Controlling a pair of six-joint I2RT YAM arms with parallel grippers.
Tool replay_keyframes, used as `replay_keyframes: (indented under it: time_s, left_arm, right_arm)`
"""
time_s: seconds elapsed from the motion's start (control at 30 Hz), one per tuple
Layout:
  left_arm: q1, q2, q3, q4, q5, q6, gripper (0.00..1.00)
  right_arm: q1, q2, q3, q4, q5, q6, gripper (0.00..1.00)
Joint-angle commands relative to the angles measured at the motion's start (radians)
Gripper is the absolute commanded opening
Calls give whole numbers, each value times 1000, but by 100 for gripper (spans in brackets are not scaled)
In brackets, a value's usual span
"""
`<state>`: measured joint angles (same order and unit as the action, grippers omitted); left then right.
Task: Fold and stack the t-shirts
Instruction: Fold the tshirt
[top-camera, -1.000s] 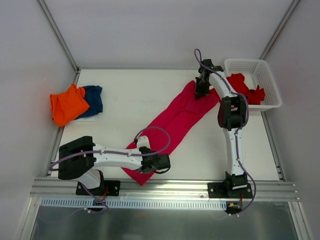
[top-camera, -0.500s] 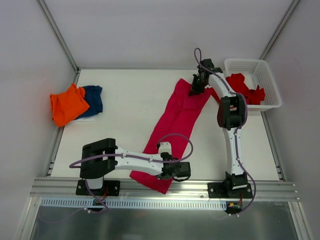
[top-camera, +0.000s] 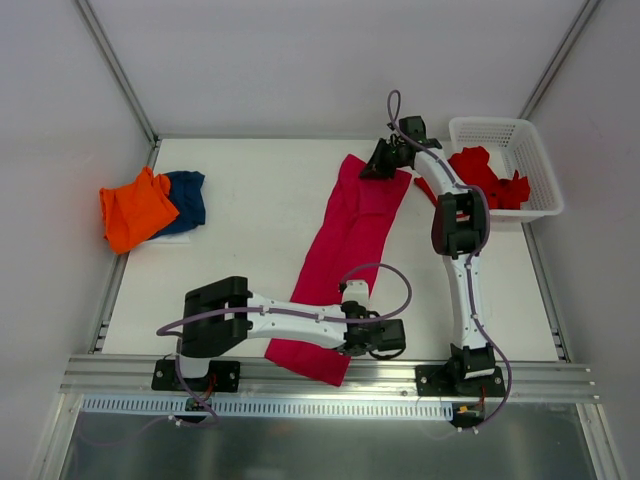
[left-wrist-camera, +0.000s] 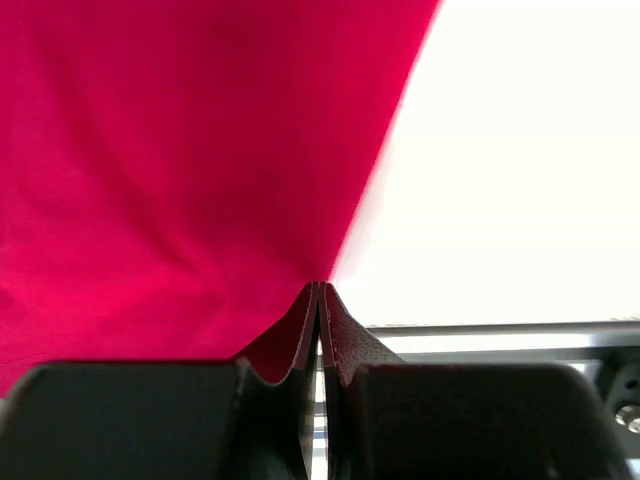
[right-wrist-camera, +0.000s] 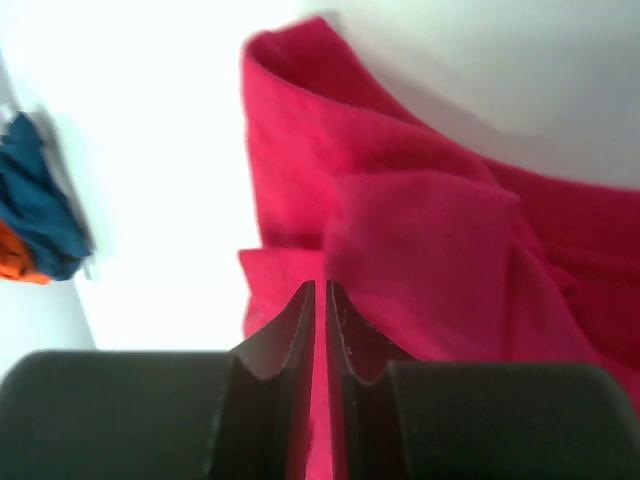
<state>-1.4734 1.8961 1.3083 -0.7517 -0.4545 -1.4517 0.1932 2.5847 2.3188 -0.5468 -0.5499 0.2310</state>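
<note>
The magenta-pink t-shirt (top-camera: 350, 230) lies on the white worktop (top-camera: 260, 220), pulled out into one long strip. The strip runs from about 12 o'clock, far from the arms, down to about 6 o'clock, close to the metal rail (top-camera: 300, 372). The left pincer (left-wrist-camera: 320, 290) is at the near end of the strip. Its two fingers are pressed tight together and they pinch the edge of the pink cloth, so the cloth is drawn up to a little point at the tips. The right pincer (right-wrist-camera: 320, 290) is at the far end of the strip, over bunched folds. Its fingers stand almost together with only a thin slit between them, and pink shows in the slit. I cannot tell if it grips the cloth. At 9 o'clock on the worktop, well apart from the pink one, the orange t-shirt (top-camera: 135, 210) sits in a rumpled heap and touches the navy blue t-shirt (top-camera: 188, 197) beside it. At 2 o'clock stands a white mesh basket (top-camera: 545, 170). The bright red t-shirt (top-camera: 490, 175) lies crumpled inside it, and a bit of red spills over the side that faces 9 o'clock.
</note>
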Motion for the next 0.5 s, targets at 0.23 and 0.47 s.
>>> replay_keyframes:
  time_s: [0.23, 0.47]
  left_arm:
    - [-11, 26, 94, -20, -120, 103, 0]
    - [-8, -193, -89, -95, -243, -11, 21]
  right_arm:
    - [2, -4, -30, 289, -182, 90, 12]
    - [-1, -262, -180, 248, -82, -91, 33]
